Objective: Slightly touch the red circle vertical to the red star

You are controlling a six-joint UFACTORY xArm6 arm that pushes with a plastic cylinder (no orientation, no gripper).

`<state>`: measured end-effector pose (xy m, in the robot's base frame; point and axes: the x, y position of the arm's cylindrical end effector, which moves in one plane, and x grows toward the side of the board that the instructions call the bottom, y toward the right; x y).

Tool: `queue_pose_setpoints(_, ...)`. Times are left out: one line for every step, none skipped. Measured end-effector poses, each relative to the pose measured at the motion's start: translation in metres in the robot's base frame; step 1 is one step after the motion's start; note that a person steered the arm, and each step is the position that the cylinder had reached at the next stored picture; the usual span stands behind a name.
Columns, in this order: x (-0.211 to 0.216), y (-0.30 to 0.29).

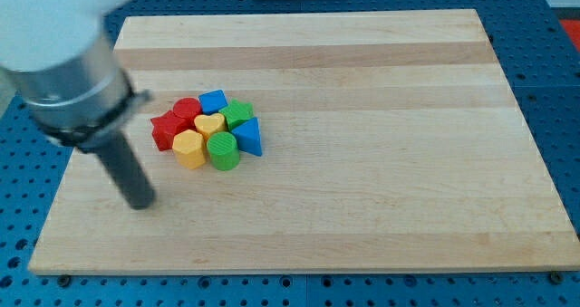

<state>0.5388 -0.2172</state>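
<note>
- The red circle (187,109) sits at the upper left of a tight cluster on the counter (381,180), touching the red star (165,130) just below-left.
- My tip (140,201) rests well apart, lower left of the cluster.
- No end effector jaws exist; the rod is plain.
- The yellow heart (209,124) seems wedged mid-cluster.

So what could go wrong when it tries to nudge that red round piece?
The blocks sit packed together, so a push on the red circle would probably shift its neighbours too, such as the yellow heart and the blue block.
My tip is at the view's lower left of the cluster, with the red star and yellow block between it and the circle; a straight approach might knock those first.
</note>
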Motion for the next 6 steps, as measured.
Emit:
queue_pose_setpoints(-0.025, -0.019)
queue_pose_setpoints(-0.051, 0.018)
queue_pose_setpoints(-0.055, 0.05)
queue_pose_setpoints(-0.072, 0.074)
queue_pose_setpoints(-0.12, 0.069)
queue_pose_setpoints(-0.137, 0.058)
